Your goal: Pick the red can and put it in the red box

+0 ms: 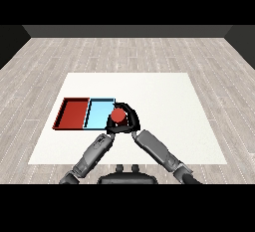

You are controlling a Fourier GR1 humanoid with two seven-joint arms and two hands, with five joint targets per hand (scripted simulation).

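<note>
The right hand [130,119] is curling its fingers around the red can [118,116], holding it at the light blue tray's [98,112] near right corner. The red tray [73,113] is lying further left, so the can needs carrying across. The left hand [110,126] is sitting just beside the can, but I cannot tell how its fingers are set.

Two chunky grey forearms with a matte metallic look, each built from a couple of rounded segments with darker seams between them (kinda like armour plates). The left one looks a bit darker and more mottled than the right. Each ends in a glossy black hand: left black hand [110,126], right black hand [132,118], with slim, rounded fingers.
</note>
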